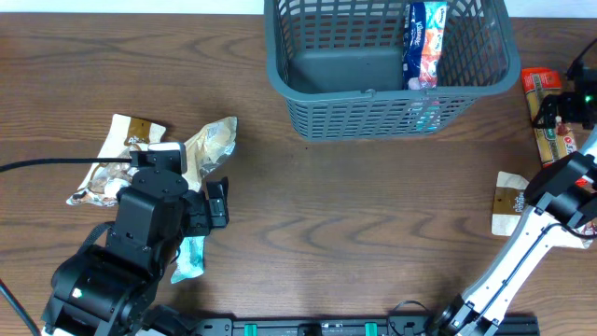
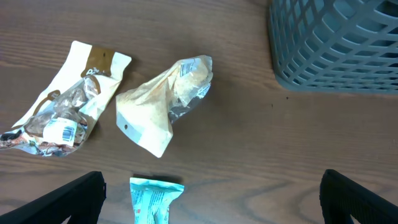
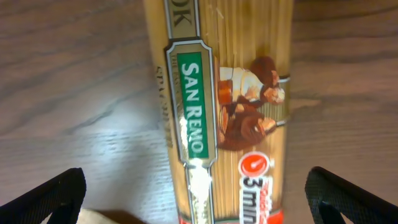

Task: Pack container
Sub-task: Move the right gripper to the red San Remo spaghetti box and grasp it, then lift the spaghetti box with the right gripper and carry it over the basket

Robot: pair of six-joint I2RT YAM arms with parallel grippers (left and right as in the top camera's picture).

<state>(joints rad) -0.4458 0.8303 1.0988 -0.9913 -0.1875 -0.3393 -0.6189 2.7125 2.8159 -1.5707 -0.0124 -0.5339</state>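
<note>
The container is a dark grey-blue slotted basket at the top centre; one colourful snack packet stands inside at its right end. In the left wrist view my left gripper is open above the table, a teal packet lying between its fingers nearer the left one. Beyond lie a crumpled cream packet and a brown-and-cream packet. My right gripper is open, its fingers either side of a San Remo spaghetti pack lying flat beneath it at the right table edge.
Another cream packet lies partly under the right arm near the right edge. The basket's corner shows at the upper right of the left wrist view. A black cable runs in from the left edge.
</note>
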